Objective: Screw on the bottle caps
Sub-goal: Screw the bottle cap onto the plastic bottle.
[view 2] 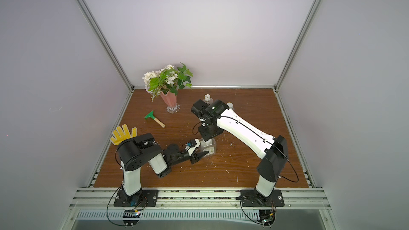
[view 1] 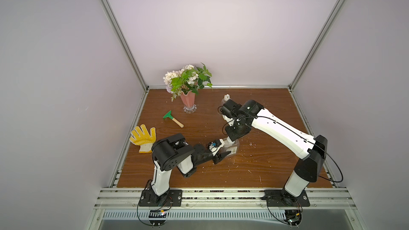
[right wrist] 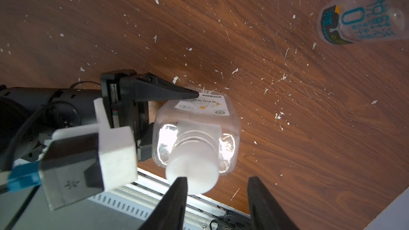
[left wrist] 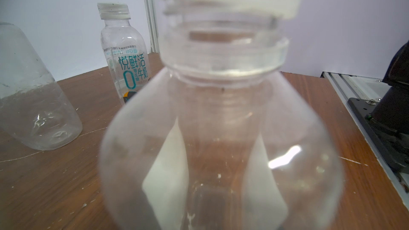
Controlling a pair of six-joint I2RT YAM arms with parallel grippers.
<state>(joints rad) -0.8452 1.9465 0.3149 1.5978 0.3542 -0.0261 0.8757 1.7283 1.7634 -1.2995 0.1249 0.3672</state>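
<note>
The left end effector (view 1: 224,148) pinches the square bottle (right wrist: 199,107) near-centre on the worktop (right wrist: 287,85). The right end effector (right wrist: 218,179), spread, hovers over its white cap (right wrist: 190,173), seated with threads exposed, so tightening seems unfinished. The far milk bottle (left wrist: 126,63) appears capped.

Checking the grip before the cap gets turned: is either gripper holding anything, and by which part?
The left gripper holds the square bottle by its body, fingers on opposite sides. The right gripper hangs open over the white cap, holding nothing.
</note>
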